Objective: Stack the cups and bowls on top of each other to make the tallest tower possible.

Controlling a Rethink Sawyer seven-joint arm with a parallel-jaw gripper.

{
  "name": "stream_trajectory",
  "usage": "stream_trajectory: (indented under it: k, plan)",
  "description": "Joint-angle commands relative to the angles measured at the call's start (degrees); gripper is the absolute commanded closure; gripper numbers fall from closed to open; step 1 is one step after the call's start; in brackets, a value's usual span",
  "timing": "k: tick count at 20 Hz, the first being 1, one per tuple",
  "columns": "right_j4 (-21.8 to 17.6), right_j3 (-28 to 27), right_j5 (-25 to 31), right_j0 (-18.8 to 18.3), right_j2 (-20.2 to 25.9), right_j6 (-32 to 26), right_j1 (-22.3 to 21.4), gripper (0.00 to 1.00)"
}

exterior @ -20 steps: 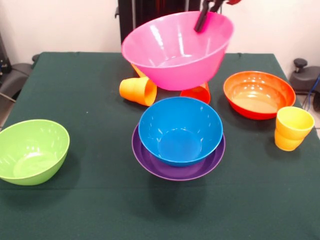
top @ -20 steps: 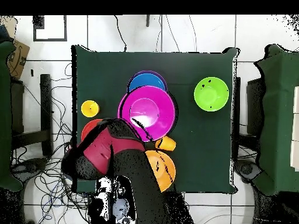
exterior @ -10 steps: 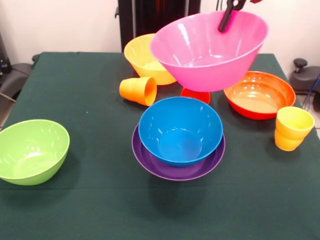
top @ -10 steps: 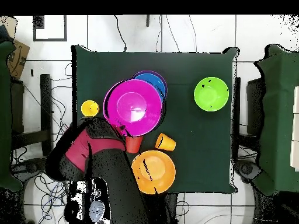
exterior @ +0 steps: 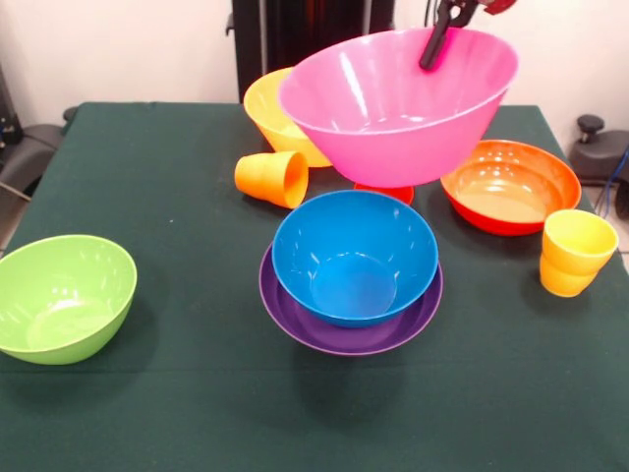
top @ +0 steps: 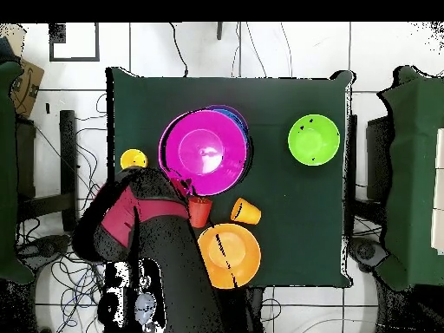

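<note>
The gripper (exterior: 439,31) pinches the far rim of the pink bowl (exterior: 393,113), holding it tilted in the air (clear of the table) above the blue bowl (exterior: 354,258), which sits nested in the purple bowl (exterior: 346,332).

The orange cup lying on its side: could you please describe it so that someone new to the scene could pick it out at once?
In the front view, start at the blue bowl nested in the purple bowl mid-table, then look up and left. The orange cup lies there on its side, mouth facing right, just in front of the yellow bowl. The yellow cup at the right edge is paler and not tipped over.
</note>
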Motion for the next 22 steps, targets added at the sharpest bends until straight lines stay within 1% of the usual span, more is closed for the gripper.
stream_trajectory:
  k: [1, 5, 13, 18, 22]
  plan:
    - [-5.6, -3.2, -1.8, -1.3, -1.4, -0.9, 3.1, 1.0]
    - [-5.8, -4.4, -1.7, -1.7, -1.3, -1.4, 4.3, 1.0]
    - [-6.5, -5.8, -2.6, -1.3, -1.1, -0.7, 6.0, 1.0]
    - [-8.0, -5.8, -3.3, -1.1, -1.9, -0.4, 6.7, 1.0]
    - [-8.1, -5.9, -3.3, -1.1, -2.0, -0.4, 7.1, 1.0]
